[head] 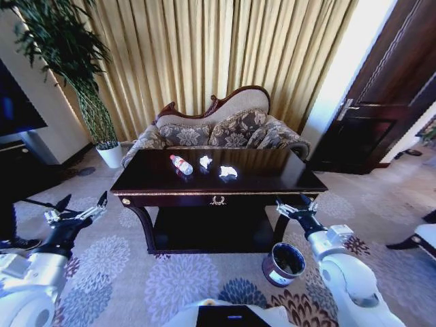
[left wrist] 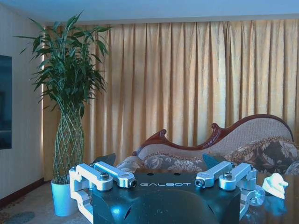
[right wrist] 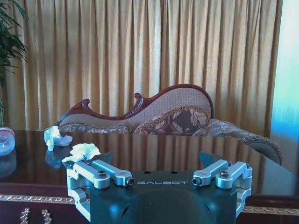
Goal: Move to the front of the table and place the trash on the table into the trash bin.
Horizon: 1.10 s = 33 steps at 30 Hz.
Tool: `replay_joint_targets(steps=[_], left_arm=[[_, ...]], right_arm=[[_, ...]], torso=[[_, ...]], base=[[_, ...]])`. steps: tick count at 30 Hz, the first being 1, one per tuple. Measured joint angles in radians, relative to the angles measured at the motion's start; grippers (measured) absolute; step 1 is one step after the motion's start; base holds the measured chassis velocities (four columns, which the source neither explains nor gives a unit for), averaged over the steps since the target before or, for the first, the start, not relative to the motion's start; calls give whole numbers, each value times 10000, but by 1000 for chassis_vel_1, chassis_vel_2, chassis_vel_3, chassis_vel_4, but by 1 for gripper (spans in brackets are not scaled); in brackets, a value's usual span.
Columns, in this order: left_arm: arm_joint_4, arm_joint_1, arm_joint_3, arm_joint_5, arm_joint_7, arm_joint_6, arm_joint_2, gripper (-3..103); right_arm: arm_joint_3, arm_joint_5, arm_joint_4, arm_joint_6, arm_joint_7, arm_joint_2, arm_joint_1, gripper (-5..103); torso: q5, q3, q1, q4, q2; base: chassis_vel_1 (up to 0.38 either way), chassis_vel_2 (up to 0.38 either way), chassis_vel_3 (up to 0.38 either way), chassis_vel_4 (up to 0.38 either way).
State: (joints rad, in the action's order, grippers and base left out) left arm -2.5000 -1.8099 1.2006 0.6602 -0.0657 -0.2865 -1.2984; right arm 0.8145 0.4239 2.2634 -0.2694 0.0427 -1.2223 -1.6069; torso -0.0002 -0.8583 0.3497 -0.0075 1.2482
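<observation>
While the head view looks down over the room, the table [head: 272,178] stands square in front, dark and glossy, and on its top lie the bottle [head: 181,164], one paper wad [head: 205,161] just beside it and a second paper wad [head: 228,172] a little further right. The bin [head: 284,263] sits on the carpet [head: 136,272] by the table's right front leg, near the right arm. The sofa [head: 225,129] stands behind the table against the curtains [head: 225,48], a potted plant [head: 82,75] is off to the left, a dark door [head: 388,102] to the right. The left gripper [head: 83,206] hangs empty with fingers spread, left of the table's front corner; the right gripper [head: 295,206] is spread and empty too, just off the right front corner. Over to the left wrist view: the left gripper [left wrist: 159,163] is wide apart, holding nothing, the plant [left wrist: 70,84] and sofa [left wrist: 224,149] beyond it, a paper wad [left wrist: 275,185] at the edge. Right wrist view now: the right gripper [right wrist: 156,161] is level with the tabletop [right wrist: 187,154], open and holding nothing, both wads [right wrist: 81,151] [right wrist: 53,136] ahead on the shine, the bottle [right wrist: 5,139] at the frame's edge, the sofa [right wrist: 154,114] behind.
</observation>
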Motion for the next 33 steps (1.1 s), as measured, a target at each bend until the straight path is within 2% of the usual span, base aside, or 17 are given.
replay_joint_targets(steps=[33], left_arm=[[-3, -65, 11, -17, 3, 16, -107, 100]], right_arm=[[59, 29, -29, 92, 21, 33, -33, 100]], torso=[[0, 0, -1, 0, 3]], base=[[-81, 82, 79, -80]])
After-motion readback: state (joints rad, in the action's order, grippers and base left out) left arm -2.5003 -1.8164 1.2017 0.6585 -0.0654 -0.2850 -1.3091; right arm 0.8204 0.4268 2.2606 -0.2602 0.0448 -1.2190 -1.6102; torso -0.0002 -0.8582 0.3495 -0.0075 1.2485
